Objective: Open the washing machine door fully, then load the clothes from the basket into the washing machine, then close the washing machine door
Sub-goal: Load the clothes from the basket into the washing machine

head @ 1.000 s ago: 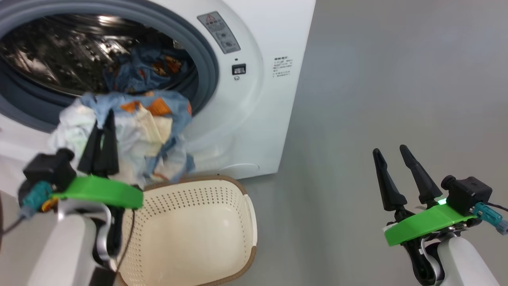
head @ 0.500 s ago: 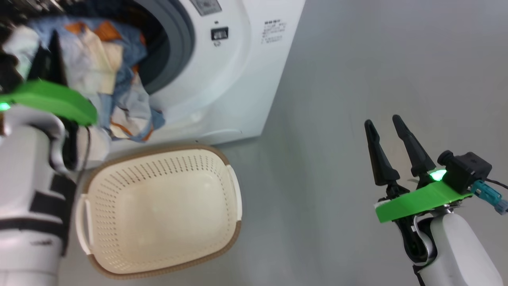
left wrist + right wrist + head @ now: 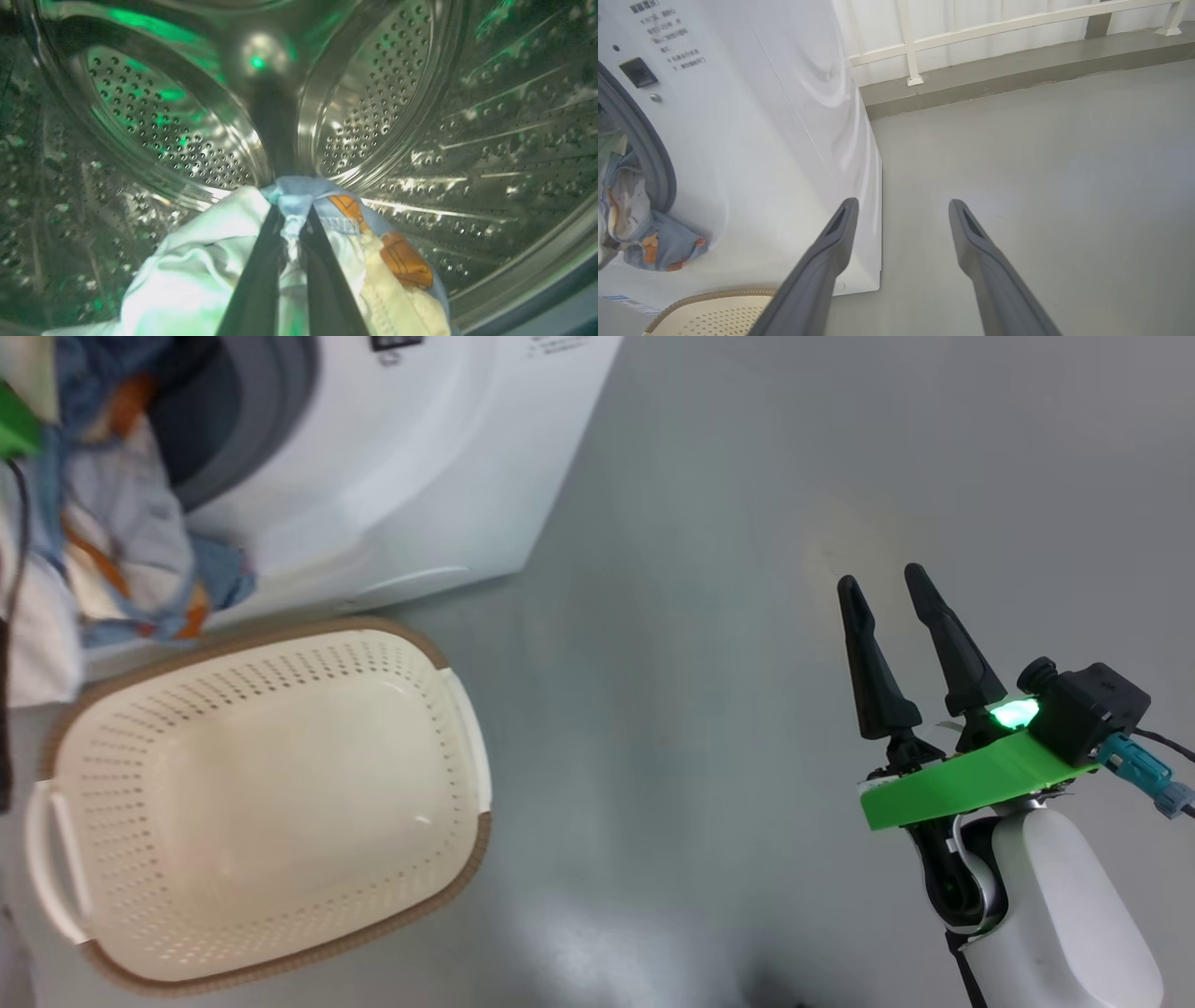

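In the left wrist view my left gripper (image 3: 292, 217) is shut on the clothes (image 3: 196, 280), a bundle of pale white and light blue fabric with orange prints. It holds them inside the steel perforated drum (image 3: 397, 93). From the head, the clothes (image 3: 121, 551) hang over the lower lip of the washing machine (image 3: 420, 476) opening. The cream basket (image 3: 467, 859) stands on the floor right in front of the machine with nothing in it. My right gripper (image 3: 879, 575) is open over bare floor, far right of the machine. The washing machine door is out of view.
The right wrist view shows the machine's white side (image 3: 784, 140), its grey gasket (image 3: 654, 154), and the hanging clothes (image 3: 644, 233). A white railing (image 3: 915, 42) on a low kerb runs behind. Grey floor (image 3: 700, 709) spreads to the right of the basket and machine.
My left gripper has carried the clothes from above the basket into the drum opening. The head camera has swung, shifting the whole picture left. The right gripper stays open but has moved down a little.
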### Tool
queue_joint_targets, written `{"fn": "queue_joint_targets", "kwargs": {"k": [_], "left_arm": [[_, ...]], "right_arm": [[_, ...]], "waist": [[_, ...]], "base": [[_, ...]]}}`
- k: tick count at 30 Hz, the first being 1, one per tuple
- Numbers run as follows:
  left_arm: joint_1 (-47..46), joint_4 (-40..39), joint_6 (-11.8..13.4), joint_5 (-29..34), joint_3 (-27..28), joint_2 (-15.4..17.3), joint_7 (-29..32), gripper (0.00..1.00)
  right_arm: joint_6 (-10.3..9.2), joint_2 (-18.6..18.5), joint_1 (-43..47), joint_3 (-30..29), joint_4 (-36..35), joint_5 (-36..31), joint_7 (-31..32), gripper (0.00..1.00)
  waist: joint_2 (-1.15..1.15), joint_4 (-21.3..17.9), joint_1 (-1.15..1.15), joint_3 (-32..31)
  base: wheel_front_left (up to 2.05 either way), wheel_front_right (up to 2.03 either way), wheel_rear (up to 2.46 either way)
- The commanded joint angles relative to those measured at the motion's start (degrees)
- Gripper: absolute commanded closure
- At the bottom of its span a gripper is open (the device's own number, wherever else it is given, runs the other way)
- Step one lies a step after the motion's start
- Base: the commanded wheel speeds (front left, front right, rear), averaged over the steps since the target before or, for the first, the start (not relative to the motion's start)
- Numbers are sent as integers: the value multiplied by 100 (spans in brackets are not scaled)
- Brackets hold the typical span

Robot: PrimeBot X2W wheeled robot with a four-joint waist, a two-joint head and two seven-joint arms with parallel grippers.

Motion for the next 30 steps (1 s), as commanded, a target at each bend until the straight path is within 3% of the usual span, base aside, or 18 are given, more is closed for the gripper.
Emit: {"fn": "queue_joint_targets", "kwargs": {"k": [1, 4, 5, 6, 7, 16, 30], "left_arm": [[-166, -296, 57, 90, 174, 293, -36, 100], [-115, -647, 99, 204, 378, 254, -37, 100], [-71, -633, 95, 233, 410, 221, -37, 91], [-46, -614, 93, 267, 436, 196, -37, 29], [-23, -557, 95, 288, 466, 175, -37, 0], [-59, 213, -26, 380, 469, -15, -37, 0], [806, -154, -222, 426, 477, -274, -37, 0]], "right_arm": [[9, 35, -14, 89, -149, -35, -27, 0], [9, 70, -32, 73, -151, -41, -27, 0], [9, 82, -36, 71, -144, -47, -27, 0], [9, 92, -39, 69, -136, -53, -27, 0], [9, 101, -48, 74, -127, -56, -27, 0], [9, 79, -90, 64, -74, -90, -27, 0], [9, -45, -58, -71, -83, -103, -27, 0]], "waist": [[0, -270, 0, 288], [0, -292, 0, 322], [0, -291, 0, 315], [0, -284, 0, 308], [0, -273, 0, 298], [0, -37, 0, 140], [0, 355, 0, -237]], "base": [[0, 0, 0], [0, 0, 0], [0, 0, 0], [0, 0, 0], [0, 0, 0], [0, 0, 0], [0, 0, 0]]}}
